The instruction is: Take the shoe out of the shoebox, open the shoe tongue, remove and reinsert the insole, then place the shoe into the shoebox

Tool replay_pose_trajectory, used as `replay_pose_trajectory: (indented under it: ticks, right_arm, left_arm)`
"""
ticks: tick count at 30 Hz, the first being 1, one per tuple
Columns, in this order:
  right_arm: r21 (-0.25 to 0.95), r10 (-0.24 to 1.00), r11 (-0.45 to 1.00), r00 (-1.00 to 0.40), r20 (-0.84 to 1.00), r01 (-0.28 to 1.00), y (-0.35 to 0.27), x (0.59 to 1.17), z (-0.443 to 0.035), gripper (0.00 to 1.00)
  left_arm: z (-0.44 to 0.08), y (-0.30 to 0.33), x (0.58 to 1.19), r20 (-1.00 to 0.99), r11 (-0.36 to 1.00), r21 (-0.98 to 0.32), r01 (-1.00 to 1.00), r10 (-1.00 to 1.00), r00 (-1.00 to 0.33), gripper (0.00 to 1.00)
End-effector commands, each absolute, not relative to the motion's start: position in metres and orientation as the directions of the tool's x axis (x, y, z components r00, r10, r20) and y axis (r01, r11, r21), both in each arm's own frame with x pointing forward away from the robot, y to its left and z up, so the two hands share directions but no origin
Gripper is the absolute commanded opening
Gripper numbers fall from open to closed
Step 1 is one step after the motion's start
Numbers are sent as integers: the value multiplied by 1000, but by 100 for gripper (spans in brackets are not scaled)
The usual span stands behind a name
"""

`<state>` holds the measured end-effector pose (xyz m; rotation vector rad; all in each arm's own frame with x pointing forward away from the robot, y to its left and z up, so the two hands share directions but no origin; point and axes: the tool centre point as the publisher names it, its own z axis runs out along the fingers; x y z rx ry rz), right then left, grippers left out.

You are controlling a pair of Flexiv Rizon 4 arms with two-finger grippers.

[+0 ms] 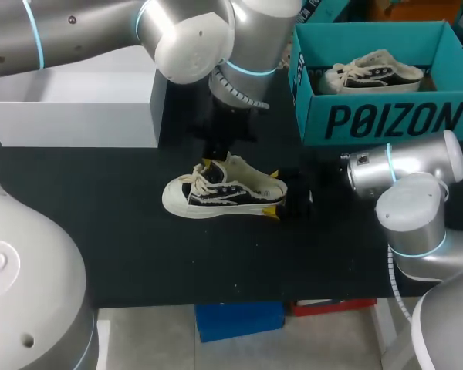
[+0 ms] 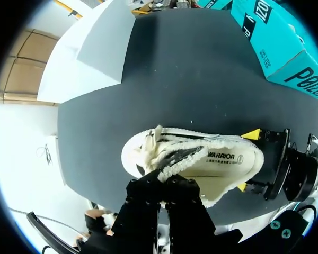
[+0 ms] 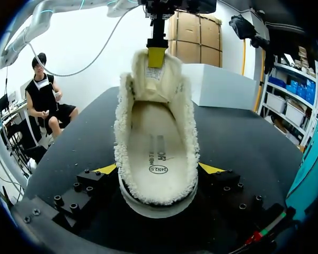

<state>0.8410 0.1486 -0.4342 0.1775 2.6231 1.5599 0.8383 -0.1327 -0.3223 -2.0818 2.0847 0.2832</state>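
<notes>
A black-and-white low sneaker (image 1: 224, 193) with a fleecy cream lining lies on the black table, toe to the left. My right gripper (image 1: 276, 194) clasps its heel from both sides, one yellow tip against each side of the heel (image 3: 156, 201). My left gripper (image 2: 164, 182) comes down from above and is shut on the fleecy edge of the tongue (image 3: 155, 71), holding it up. The cream insole (image 3: 156, 153) lies flat inside the shoe. The teal shoebox (image 1: 386, 116) stands at the back right, open.
A second sneaker (image 1: 374, 73) lies inside the teal shoebox. A white box (image 1: 77, 108) stands at the back left, close behind my left arm. Bare black tabletop (image 1: 139, 254) stretches in front of the shoe.
</notes>
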Motion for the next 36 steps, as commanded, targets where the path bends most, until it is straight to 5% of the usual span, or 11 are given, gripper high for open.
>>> replay_pose_trajectory:
  ticks: [1,13,14,15,16,36]
  right_arm:
    - [878,145,475,-989,-12,59,150,841,-434,0]
    - [878,145,475,-989,-12,59,150,841,-434,0]
    - [878,145,475,-989,-12,59,150,841,-434,0]
    - [878,145,475,-989,-12,59,150,841,-434,0]
    - [878,145,475,-989,-12,59,150,841,-434,0]
    - [878,145,475,-989,-12,59,150,841,-434,0]
  left_arm:
    - [-315,-115,832,-227,2,-19,-1000,-974,2,0]
    - [-326,-74,836,-235,-17,-24,-1000,-972,23,0]
    - [-327,-73,836,-234,-8,-22,-1000,-972,13,6]
    - [-328,-73,836,-232,-1,-26,-1000,-973,7,85]
    - [-328,-71,835,-230,-1,-27,-1000,-973,7,100]
    - [-330,-19,845,-202,-79,-39,-996,-976,85,100]
